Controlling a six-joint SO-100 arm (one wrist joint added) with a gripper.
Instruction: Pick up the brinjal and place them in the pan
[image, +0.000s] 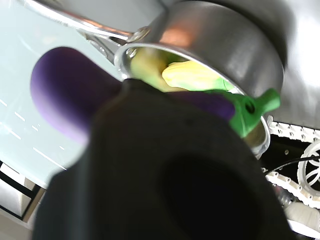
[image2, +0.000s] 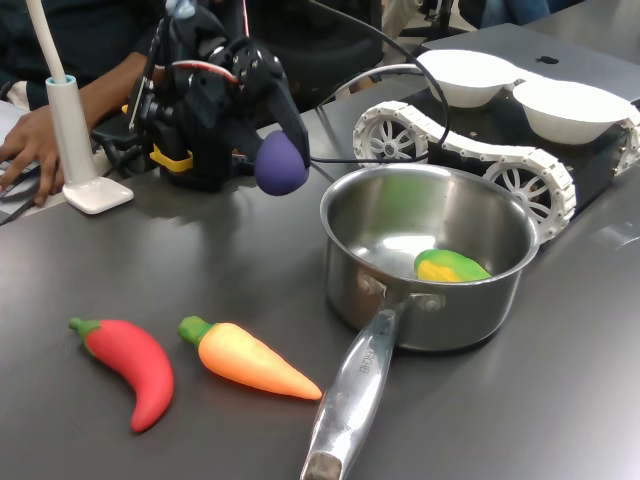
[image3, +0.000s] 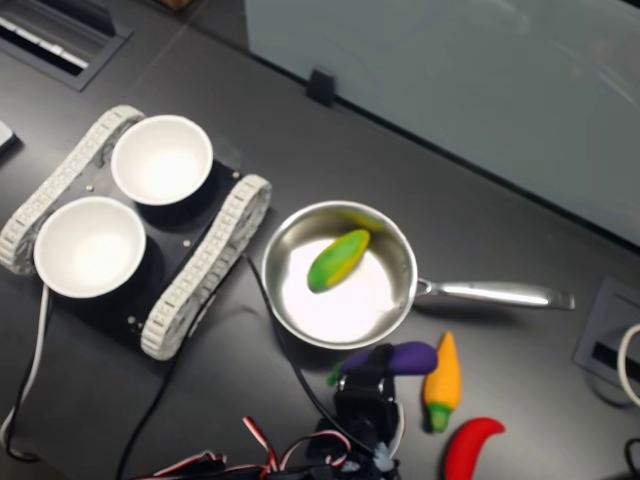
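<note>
An office or robotics lab: dark desk (image2: 560, 400), glass partition (image3: 480, 90), and tracked rover (image2: 480, 165) carrying white bowls (image3: 160, 160).

Purple brinjal (image3: 398, 357), steel pan (image2: 350, 263), orange carrot (image2: 246, 359), red chilli (image2: 131, 364).

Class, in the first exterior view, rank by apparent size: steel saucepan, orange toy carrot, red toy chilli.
1. Shiny steel saucepan, clearly largest.
2. Orange toy carrot and red toy chilli: too alike to rank.

Brinjal (image3: 400, 357): dark purple, green cap, horizontal, raised just outside pan (image3: 395, 300): shiny steel, upright on table
</note>
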